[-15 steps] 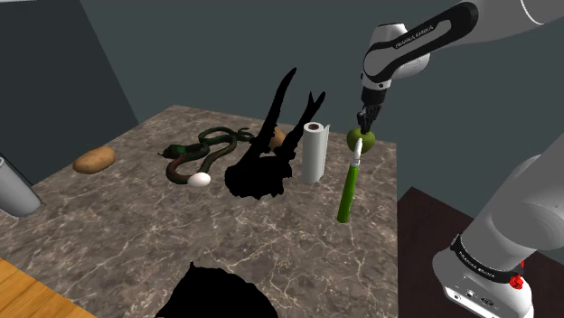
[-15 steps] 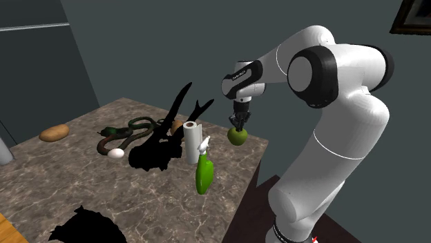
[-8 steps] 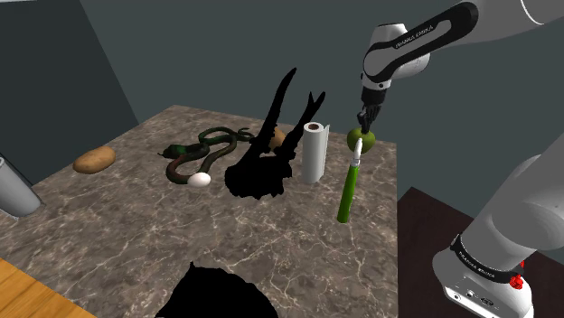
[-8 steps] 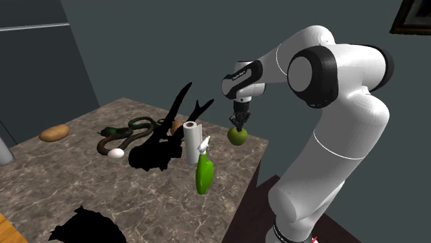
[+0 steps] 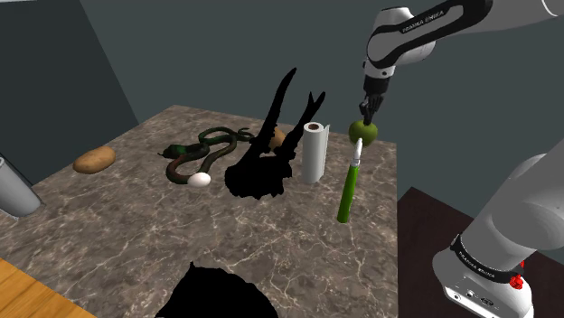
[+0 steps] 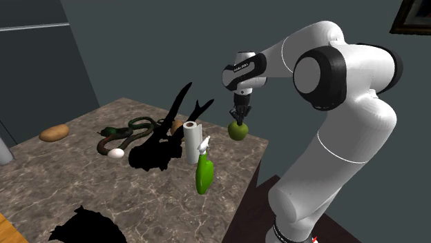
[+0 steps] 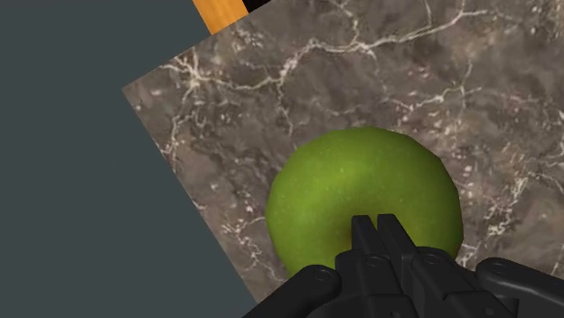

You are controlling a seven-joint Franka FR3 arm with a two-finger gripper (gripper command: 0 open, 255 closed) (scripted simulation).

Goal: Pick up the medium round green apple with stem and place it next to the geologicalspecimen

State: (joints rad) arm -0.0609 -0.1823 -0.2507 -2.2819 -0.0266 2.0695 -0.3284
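Note:
A round green apple (image 5: 362, 132) (image 6: 238, 130) hangs just above the marble tabletop (image 5: 136, 235) near its far corner. My black gripper (image 5: 368, 116) (image 6: 239, 119) comes straight down onto its top and is shut there, apparently on the stem. In the wrist view the fingers (image 7: 378, 226) meet over the apple (image 7: 352, 190), with the table corner below. A tan, rock-like lump (image 5: 277, 136), perhaps the specimen, is mostly hidden behind a spiky black shape (image 5: 262, 167).
A white paper roll (image 5: 314, 152) and a tall green spray bottle (image 5: 348, 190) stand close to the apple. Further along lie a coiled dark snake (image 5: 208, 149), a white egg (image 5: 200, 179) and a potato (image 5: 94, 160). Another black shape (image 5: 221, 294) sits at the near edge.
The arm has risen a little and the apple has gone up with it, slightly higher above the table than half a second ago.

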